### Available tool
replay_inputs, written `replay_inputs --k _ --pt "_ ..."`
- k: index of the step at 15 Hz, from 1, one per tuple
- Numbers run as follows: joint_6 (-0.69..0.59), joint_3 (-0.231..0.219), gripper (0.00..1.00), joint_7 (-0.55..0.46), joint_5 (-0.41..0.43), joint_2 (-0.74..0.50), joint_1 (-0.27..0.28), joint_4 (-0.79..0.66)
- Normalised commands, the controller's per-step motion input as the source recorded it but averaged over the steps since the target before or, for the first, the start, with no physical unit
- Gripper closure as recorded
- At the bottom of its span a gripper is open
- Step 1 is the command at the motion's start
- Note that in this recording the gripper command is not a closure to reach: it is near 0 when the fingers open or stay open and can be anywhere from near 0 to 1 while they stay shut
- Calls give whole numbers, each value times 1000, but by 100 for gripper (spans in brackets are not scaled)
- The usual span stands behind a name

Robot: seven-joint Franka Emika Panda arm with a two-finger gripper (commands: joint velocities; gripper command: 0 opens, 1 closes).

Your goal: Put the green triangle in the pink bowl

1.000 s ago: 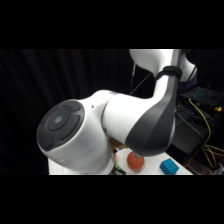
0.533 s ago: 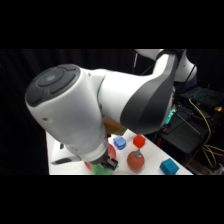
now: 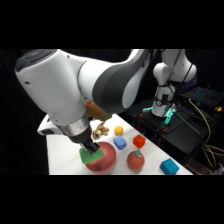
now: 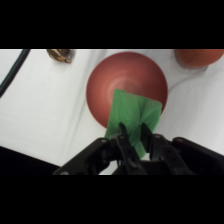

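My gripper (image 4: 133,136) is shut on the green triangle (image 4: 134,116), which hangs over the near rim of the pink bowl (image 4: 125,75). The bowl's inside shows nothing in it. In the side view the green triangle (image 3: 90,157) sits at the bowl's (image 3: 104,159) left edge, under the gripper (image 3: 90,150). The arm's large white body covers much of the left of that view.
A red-orange fruit toy (image 3: 135,161) stands right of the bowl, also at the wrist view's top right (image 4: 199,56). A blue cube (image 3: 120,143), a yellow ball (image 3: 118,130), a red block (image 3: 139,142), another blue cube (image 3: 169,167) and a brown toy (image 3: 100,131) lie nearby. A black cable (image 4: 11,75) crosses the table.
The arm has swung left over the table, carrying the green triangle to the pink bowl's edge. The toys behind it now show.
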Motion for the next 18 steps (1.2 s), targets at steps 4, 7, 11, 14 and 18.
replay_inputs --k 4,7,11,14,18 --pt "172 -15 69 140 -58 -282 -40 -399" --pt "118 2 69 101 -39 -275 -34 -332" --pt "107 4 66 80 -42 -272 -20 -291" --pt "93 8 65 65 -34 -229 -20 -233" --pt "64 4 61 46 -38 -140 -19 -120"
